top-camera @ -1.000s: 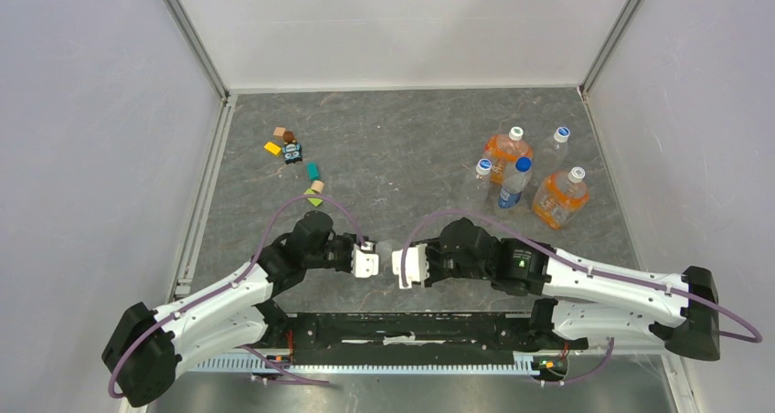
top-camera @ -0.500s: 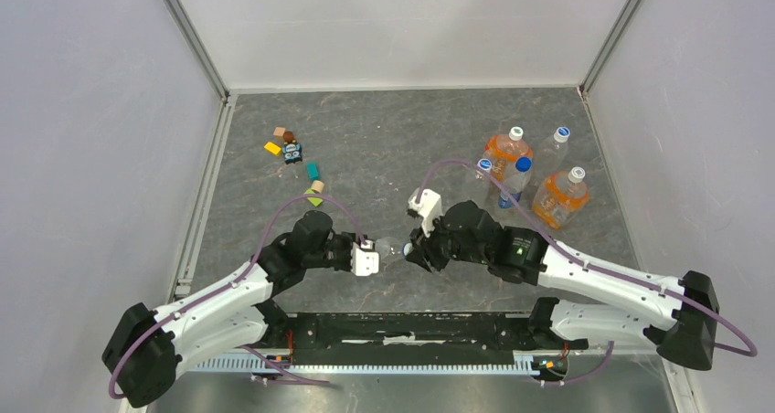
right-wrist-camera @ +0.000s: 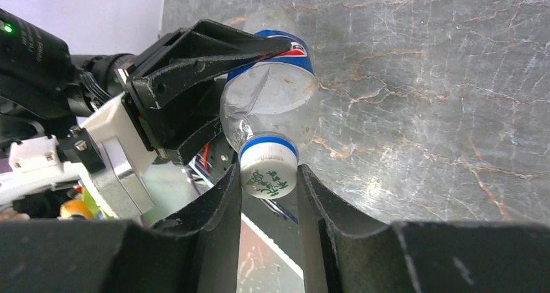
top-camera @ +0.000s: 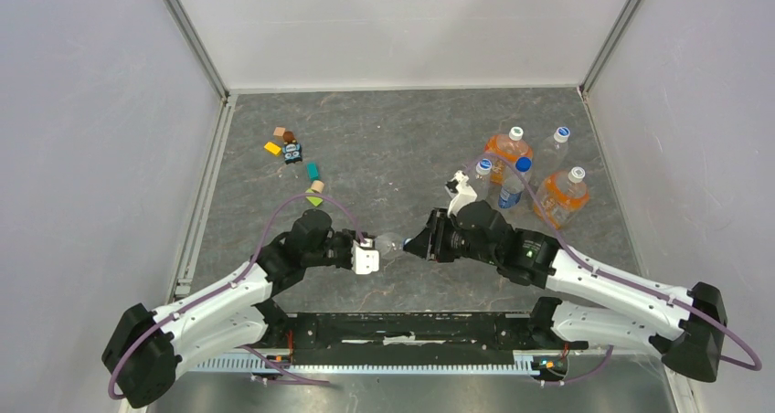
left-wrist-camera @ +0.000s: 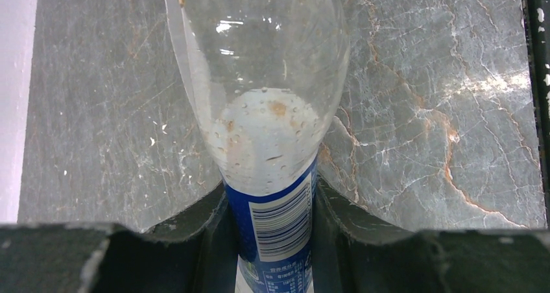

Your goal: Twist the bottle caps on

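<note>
Left gripper (left-wrist-camera: 275, 241) clamps the blue-labelled water bottle (left-wrist-camera: 259, 79) sideways between the arms, right gripper (right-wrist-camera: 269, 196) pinches the white cap (right-wrist-camera: 267, 173) on its neck; best to twist on-axis with light inward push and avoid cross-threading.

2 orange-liquid bottles (top-camera: 505, 150) far right — toy figure (top-camera: 291, 150), small blocks (top-camera: 313, 171) far left

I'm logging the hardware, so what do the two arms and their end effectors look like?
The left arm and right arm are white shells with bulky black joints, each with a purple cable. The left end effector and right end effector have matte black fingers with notched inner faces. A green light glows on the right arm.
</note>
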